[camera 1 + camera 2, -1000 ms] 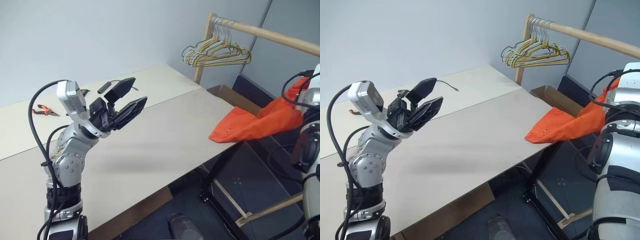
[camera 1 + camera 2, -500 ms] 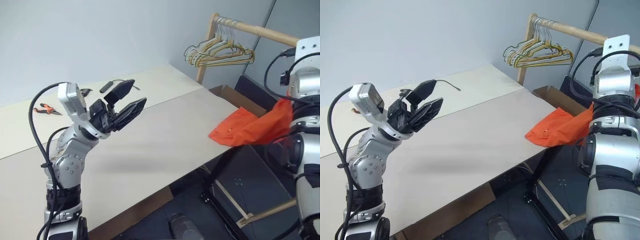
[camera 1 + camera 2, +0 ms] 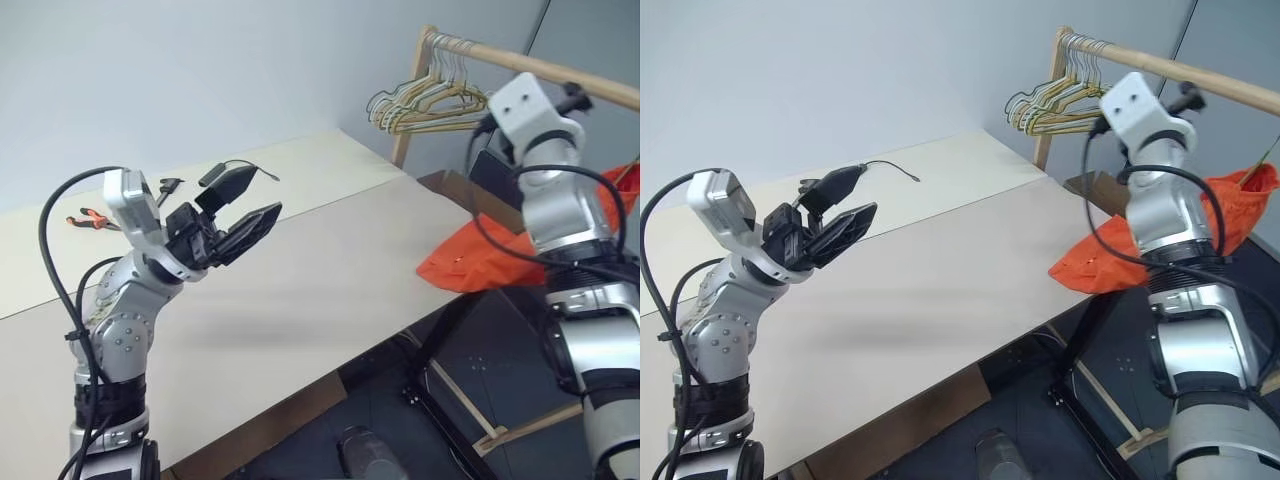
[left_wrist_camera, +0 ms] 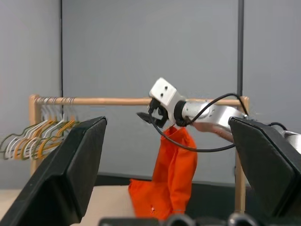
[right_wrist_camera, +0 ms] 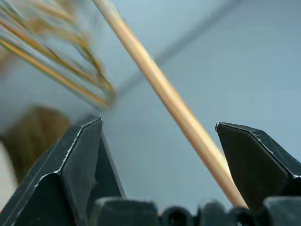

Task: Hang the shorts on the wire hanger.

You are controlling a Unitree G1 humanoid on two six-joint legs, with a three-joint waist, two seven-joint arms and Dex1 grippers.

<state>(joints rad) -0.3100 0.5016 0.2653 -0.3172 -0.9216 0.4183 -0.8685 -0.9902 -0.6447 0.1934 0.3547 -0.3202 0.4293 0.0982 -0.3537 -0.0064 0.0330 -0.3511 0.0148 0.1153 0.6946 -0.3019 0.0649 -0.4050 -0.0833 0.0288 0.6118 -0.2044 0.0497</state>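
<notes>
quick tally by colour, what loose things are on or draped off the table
orange: 2, the shorts and the orange-handled pliers
black: 2, a small bar-shaped gadget with a thin cable and a small black item beside it
total: 4

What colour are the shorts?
Bright orange; the shorts show best in the left wrist view, hanging from the rail.

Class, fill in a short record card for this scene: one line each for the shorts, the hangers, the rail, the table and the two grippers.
shorts: orange shorts hang from near the rail, lower end resting on the table edge
hangers: bunch of hangers at the rail's left end
rail: wooden rail, sloping across the upper right
table: pale table; pliers on its far side
left gripper: open, empty, above the table
right gripper: open, empty, facing the rail
</notes>
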